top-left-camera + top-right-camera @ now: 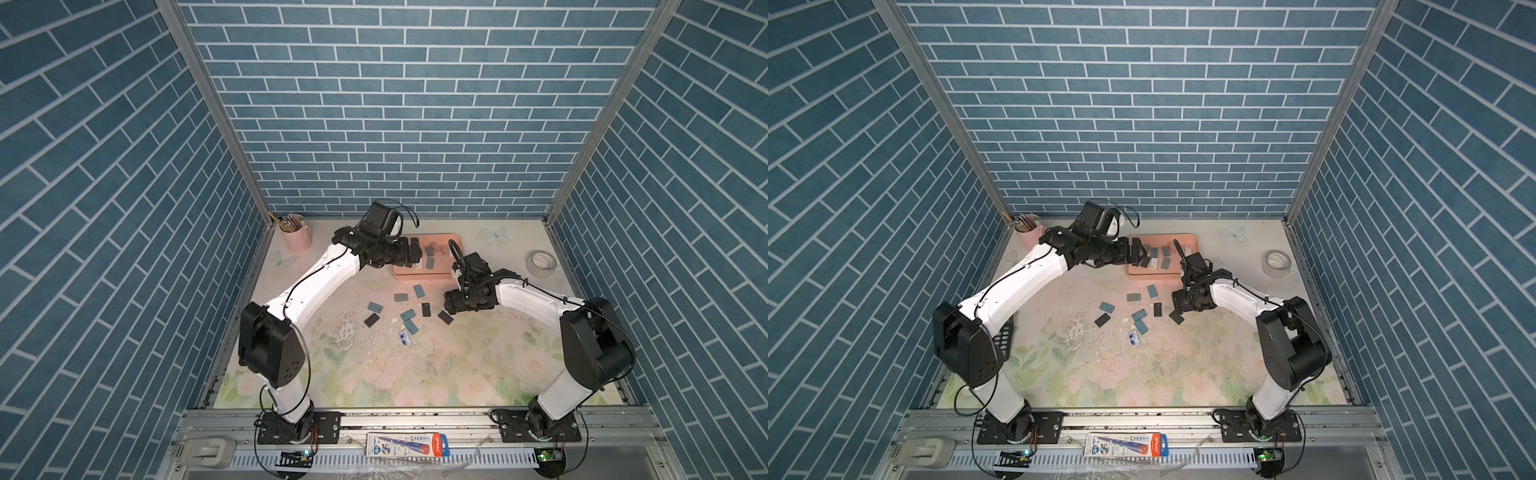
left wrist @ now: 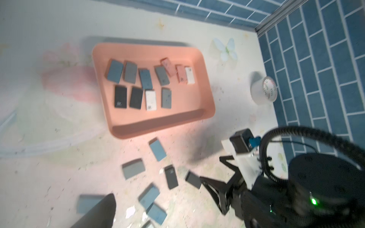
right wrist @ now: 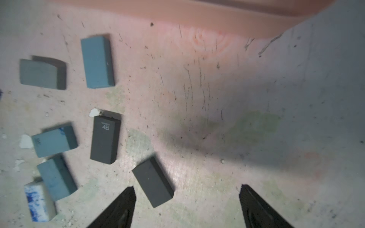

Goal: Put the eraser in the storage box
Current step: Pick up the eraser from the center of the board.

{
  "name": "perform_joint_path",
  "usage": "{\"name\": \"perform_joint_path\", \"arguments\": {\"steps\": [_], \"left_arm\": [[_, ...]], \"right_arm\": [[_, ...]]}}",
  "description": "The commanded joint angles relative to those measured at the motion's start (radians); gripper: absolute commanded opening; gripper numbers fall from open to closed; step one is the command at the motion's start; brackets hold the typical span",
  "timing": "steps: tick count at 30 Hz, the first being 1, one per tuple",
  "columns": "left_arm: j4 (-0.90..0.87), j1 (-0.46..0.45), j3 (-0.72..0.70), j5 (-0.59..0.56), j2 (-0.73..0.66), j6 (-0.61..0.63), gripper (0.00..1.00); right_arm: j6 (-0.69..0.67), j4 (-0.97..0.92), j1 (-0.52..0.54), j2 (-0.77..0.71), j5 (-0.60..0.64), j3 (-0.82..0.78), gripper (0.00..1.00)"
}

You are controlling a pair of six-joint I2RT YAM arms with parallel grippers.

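Floral-print desk (image 1: 415, 374) under blue brick-pattern walls (image 1: 395, 124), and the right gripper (image 3: 187, 186) is hovering low, fingers (image 3: 126, 205) spread wide, holding nothing. Lying flat between them, close beside one finger, is the charcoal rectangular rubber eraser (image 3: 153, 181), right of centre in both top views, below the shallow salmon-pink plastic storage box (image 1: 419, 274). It's looking matte, crisp-edged, light and grippy; I'm judging the long sides best for pinching. Left gripper (image 1: 413, 254) is hanging over the box, its fingers fully open.

Salmon-pink storage box (image 2: 158, 123), black eraser (image 3: 153, 181), blue brick-patterned walls (image 1: 395, 104), pastel floral tabletop (image 1: 415, 374)
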Motion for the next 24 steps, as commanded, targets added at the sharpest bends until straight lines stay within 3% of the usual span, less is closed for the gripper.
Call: {"name": "perform_joint_path", "arguments": {"steps": [1,5,9,24], "left_arm": [[0.089,0.001,-0.142,0.02,-0.101,0.013,1.0],[0.171,0.006,-0.311,0.047,-0.184,-0.038,1.0],[0.223,0.007,-0.39,0.075,-0.204,-0.074,1.0],[0.228,0.01,-0.354,0.074,-0.161,-0.067,1.0]], "right_arm": [[-0.032,-0.01,0.049,0.048,0.036,0.013,0.8],[-0.031,-0.02,0.074,0.098,0.058,0.024,0.75],[-0.017,-0.02,0.09,0.113,0.071,0.03,0.67],[0.051,-0.082,0.136,0.093,0.155,0.036,0.23]]}}
